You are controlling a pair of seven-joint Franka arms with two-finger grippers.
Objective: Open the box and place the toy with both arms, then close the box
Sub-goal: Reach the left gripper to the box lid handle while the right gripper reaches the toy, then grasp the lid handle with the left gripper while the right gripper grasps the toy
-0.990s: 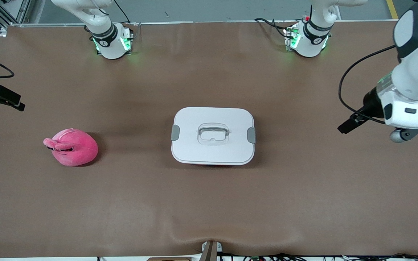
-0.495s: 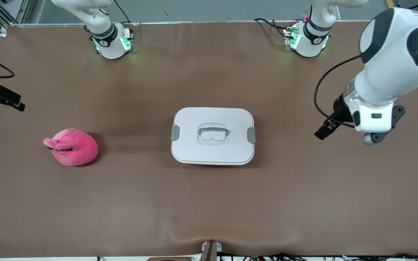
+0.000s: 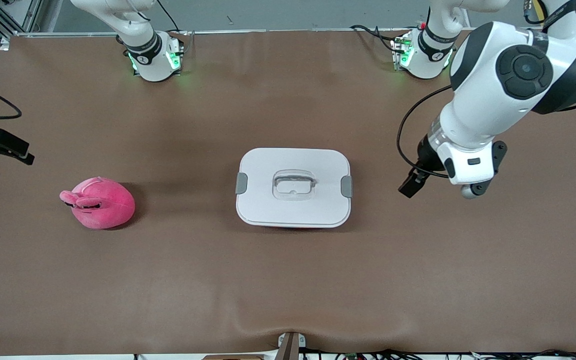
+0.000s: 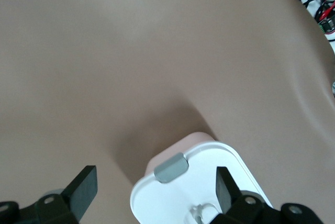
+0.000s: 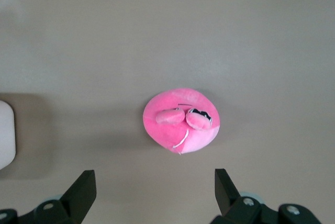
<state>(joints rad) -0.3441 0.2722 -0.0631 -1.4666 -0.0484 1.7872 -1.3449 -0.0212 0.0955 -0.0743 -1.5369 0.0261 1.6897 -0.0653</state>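
Note:
The box lies shut in the middle of the table, its white lid held by a grey clip at each end. The pink toy sits alone toward the right arm's end. My left arm's hand hangs over bare table just off the box's end. In the left wrist view the left gripper is open, with the box's clip showing between its fingers lower down. My right gripper is open high over the table, the toy below and ahead of it.
A brown mat covers the whole table. Both arm bases stand along the edge farthest from the front camera. A black part of the right arm juts in at the table's end. Cables and a bracket line the near edge.
The left arm has swung in from the table's end toward the box. The right arm's black part has dropped slightly. Box and toy have not moved.

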